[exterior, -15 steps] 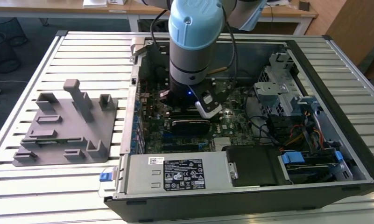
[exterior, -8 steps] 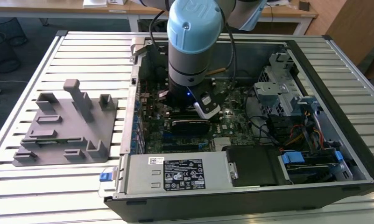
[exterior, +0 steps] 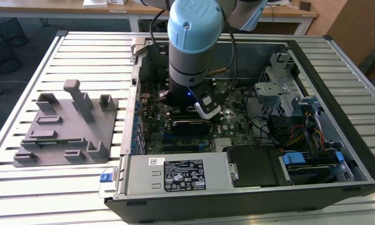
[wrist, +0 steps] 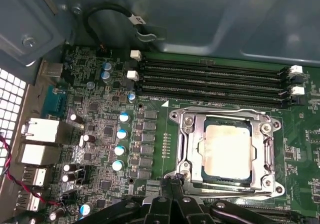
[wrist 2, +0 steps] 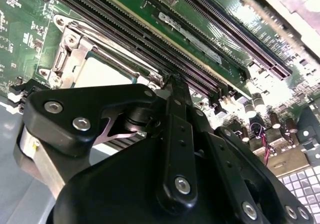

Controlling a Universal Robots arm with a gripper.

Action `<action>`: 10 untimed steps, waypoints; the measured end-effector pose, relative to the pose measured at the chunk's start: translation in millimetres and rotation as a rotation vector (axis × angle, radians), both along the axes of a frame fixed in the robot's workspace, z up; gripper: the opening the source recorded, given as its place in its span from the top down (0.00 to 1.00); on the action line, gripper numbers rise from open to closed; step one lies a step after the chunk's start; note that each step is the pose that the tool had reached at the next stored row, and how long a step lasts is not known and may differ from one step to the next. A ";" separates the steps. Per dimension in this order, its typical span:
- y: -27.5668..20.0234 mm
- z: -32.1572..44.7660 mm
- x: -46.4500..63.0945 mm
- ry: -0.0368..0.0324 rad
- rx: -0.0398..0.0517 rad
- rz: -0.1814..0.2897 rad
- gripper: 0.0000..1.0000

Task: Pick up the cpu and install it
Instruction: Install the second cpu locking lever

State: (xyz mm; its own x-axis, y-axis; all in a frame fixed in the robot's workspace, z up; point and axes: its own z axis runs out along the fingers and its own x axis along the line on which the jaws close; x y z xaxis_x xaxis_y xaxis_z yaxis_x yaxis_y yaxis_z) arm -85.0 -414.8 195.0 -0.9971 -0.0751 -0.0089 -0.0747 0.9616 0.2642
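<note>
The cpu (wrist: 227, 151), a flat square chip with a pale silver top, lies inside the metal frame of the motherboard socket (wrist: 185, 134). In the second wrist view the cpu (wrist 2: 102, 73) shows as a pale patch just beyond the fingertips. My gripper (wrist: 172, 178) hangs over the socket's edge, beside the chip and apart from it. Its black fingers (wrist 2: 175, 99) are pressed together and hold nothing. In the exterior view the arm (exterior: 194, 51) reaches down into the open computer case (exterior: 337, 154) over the motherboard.
Long black memory slots (wrist: 215, 79) run beside the socket. Capacitors (wrist: 120, 149) and rear ports (wrist: 42, 131) stand on the other side. The case holds a power supply (exterior: 174, 173), a drive cage (exterior: 281, 89) and cables. A grey fixture plate (exterior: 65, 126) lies on the slatted table at the exterior view's left.
</note>
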 end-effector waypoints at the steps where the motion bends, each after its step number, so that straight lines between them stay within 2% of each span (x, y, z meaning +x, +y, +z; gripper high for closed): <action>1: 0.0 0.9 0.0 0.0002 -0.0003 0.000 0.89; 6: -0.5 4.6 -0.1 0.0005 -0.0010 0.000 0.89; 10: -5.3 4.7 0.0 0.0014 0.0016 0.000 0.89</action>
State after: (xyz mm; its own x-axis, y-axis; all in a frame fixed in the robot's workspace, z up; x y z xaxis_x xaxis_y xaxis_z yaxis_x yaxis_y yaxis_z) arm -85.0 -420.1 199.7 -0.9971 -0.0751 -0.0076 -0.0744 0.9612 0.2658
